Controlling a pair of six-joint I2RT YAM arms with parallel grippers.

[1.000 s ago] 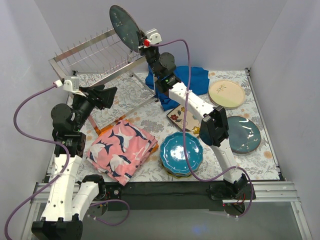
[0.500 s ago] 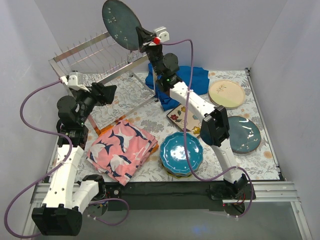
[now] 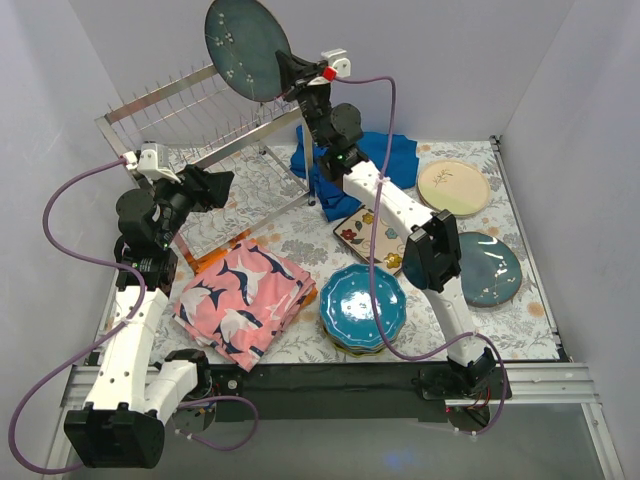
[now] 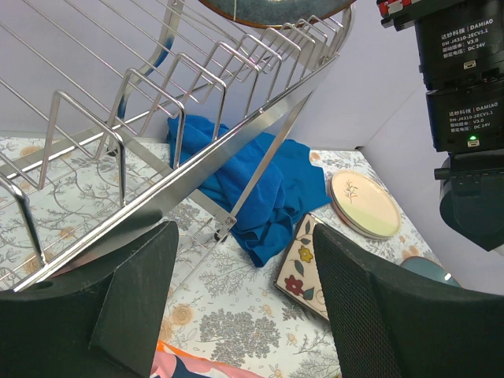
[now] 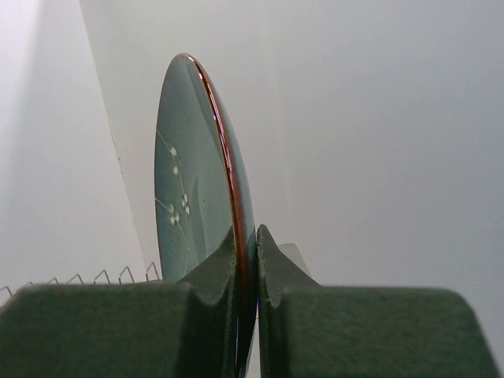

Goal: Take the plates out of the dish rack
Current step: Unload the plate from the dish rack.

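Raised the dark teal plate (image 3: 247, 48) higher and leftward over the last second. Holding it on edge between right fingers (image 5: 209, 291), clear above the rack (image 3: 185, 105), far right end. Left fingers (image 4: 134, 307) wide, empty, beside the rack's near rail. Seemingly leaves rack bare; remains to set down on worktop (image 3: 525, 315).

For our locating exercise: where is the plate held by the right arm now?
In the top view the dark teal plate is at the rear left, held on edge in the right gripper, raised above the right end of the dish rack.
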